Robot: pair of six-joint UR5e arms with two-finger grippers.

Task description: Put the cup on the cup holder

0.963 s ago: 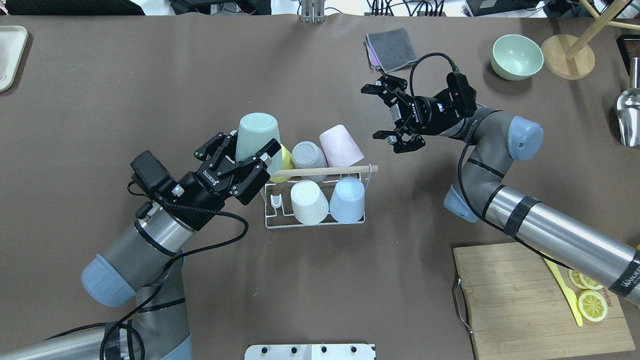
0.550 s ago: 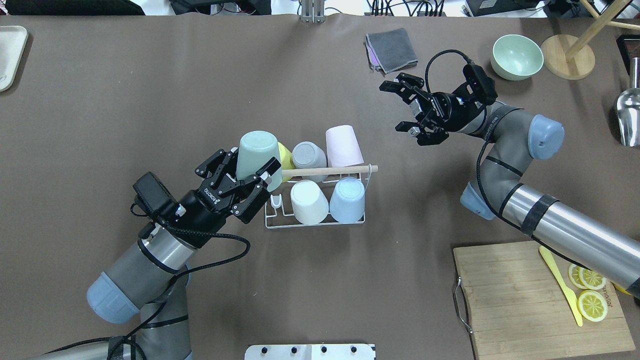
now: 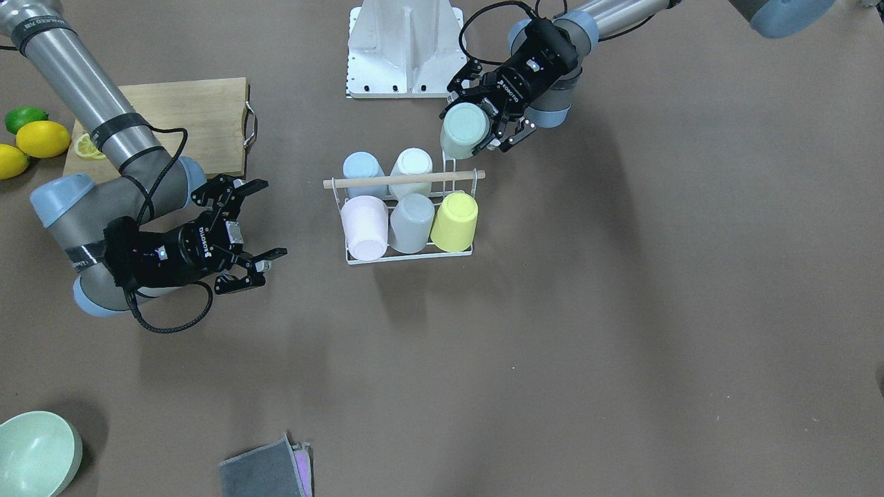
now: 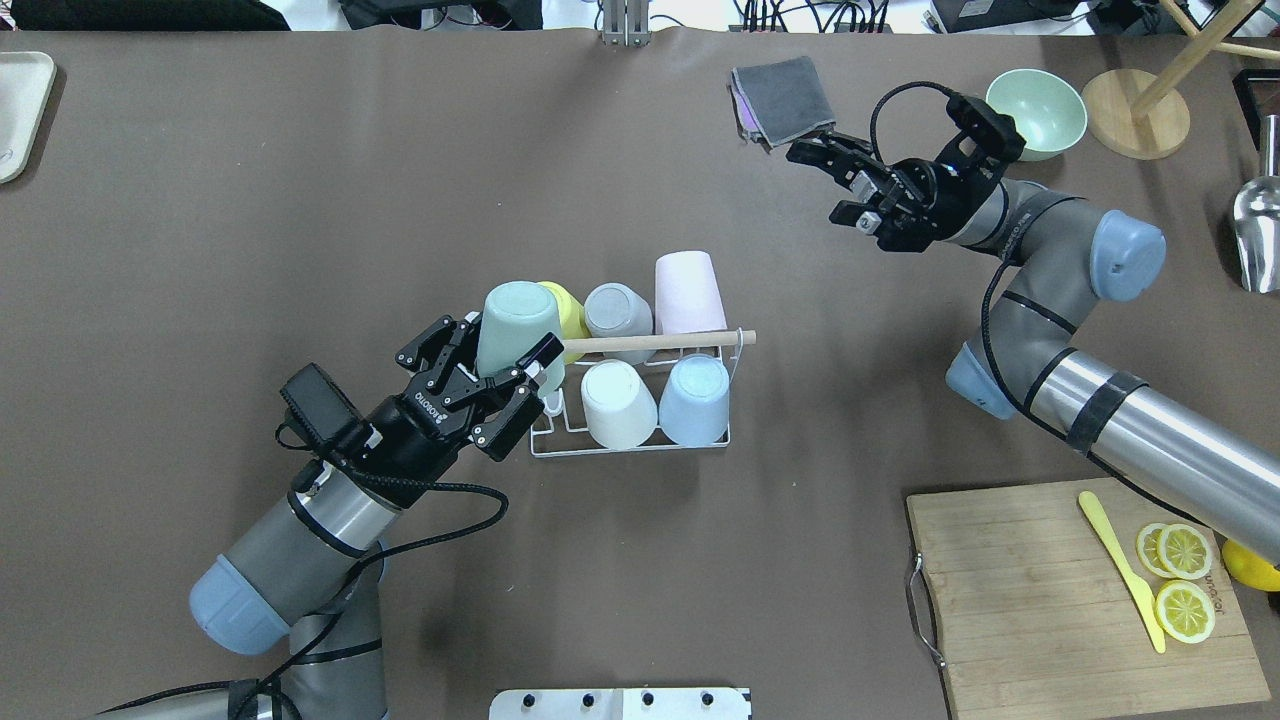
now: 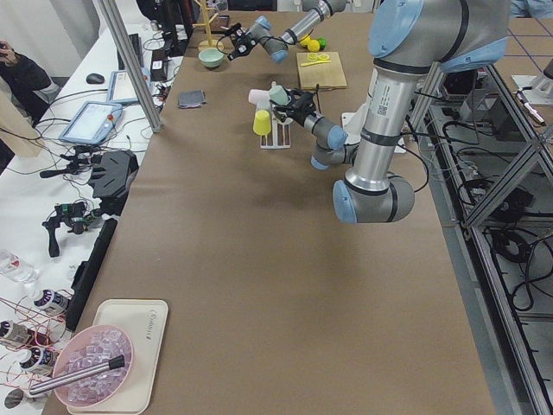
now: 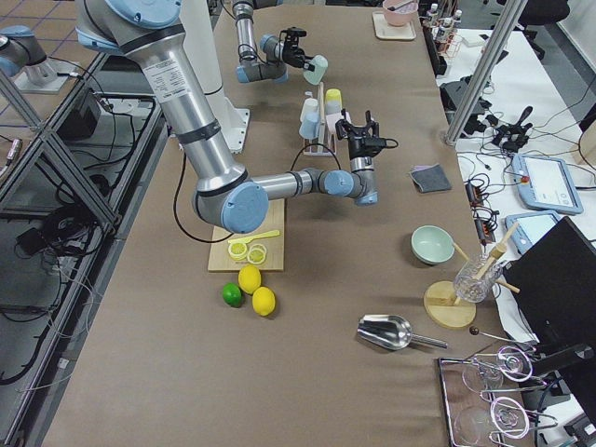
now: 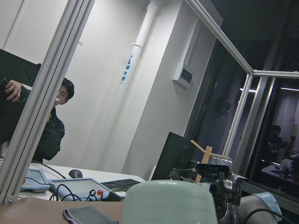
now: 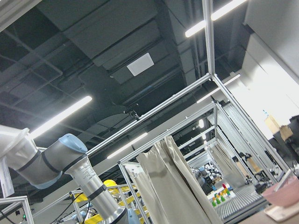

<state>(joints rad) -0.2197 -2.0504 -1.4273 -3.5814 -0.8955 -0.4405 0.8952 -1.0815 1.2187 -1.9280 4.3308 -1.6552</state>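
Note:
The cup holder [image 4: 640, 342] is a white wire rack with a wooden rod handle, at the table's middle. It also shows in the front view [image 3: 404, 179]. It carries upside-down yellow, grey and pink cups in the far row, and white and light blue cups in the near row. Its near left prong [image 4: 550, 402] is bare. My left gripper [image 4: 495, 350] is shut on a pale green cup [image 4: 518, 322], held upside down and tilted just above the rack's left end. The cup also shows in the front view [image 3: 464, 129] and the left wrist view [image 7: 170, 203]. My right gripper [image 4: 822, 182] is open and empty, far right of the rack.
A grey cloth [image 4: 785, 95] lies just beyond the right gripper, with a green bowl [image 4: 1035, 110] and a wooden stand [image 4: 1135, 110] further right. A cutting board [image 4: 1050, 610] with lemon slices and a yellow knife sits near right. A metal scoop [image 4: 1255, 225] lies at the right edge.
My left gripper has carried the green cup nearer to me and slightly right, toward the rack's near left corner. My right arm has drawn back, far and right, toward the grey cloth.

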